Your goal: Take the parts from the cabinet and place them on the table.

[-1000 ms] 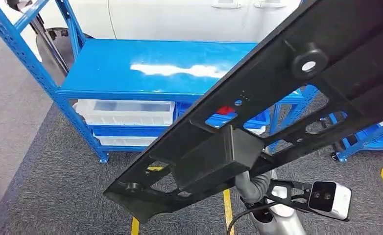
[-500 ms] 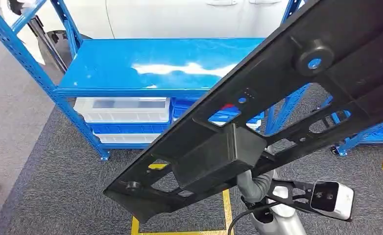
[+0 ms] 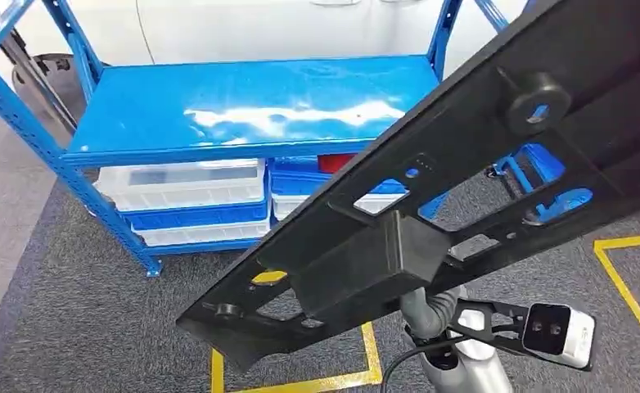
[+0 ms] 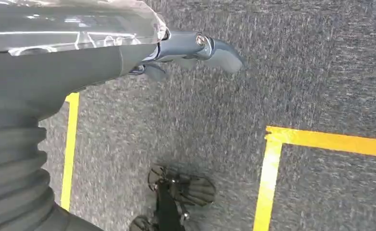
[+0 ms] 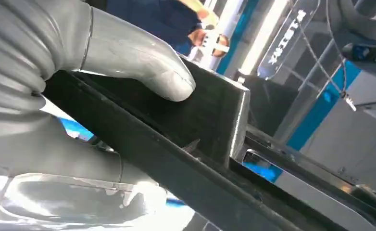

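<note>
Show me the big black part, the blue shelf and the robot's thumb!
black part point(image 3: 366, 262): head view, its boxy middle block.
blue shelf point(image 3: 251, 106): head view, bare top board.
right hand point(image 5: 133, 62): right wrist view, the grey thumb.

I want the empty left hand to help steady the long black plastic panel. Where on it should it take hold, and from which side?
Probably the lower end of the long black plastic panel, near its round boss, coming from beneath on the robot's left. The panel slants up to the right; the right hand already grips the boxy block midway, so the low end hangs unsupported. Its open cutouts offer edges for fingers.
</note>
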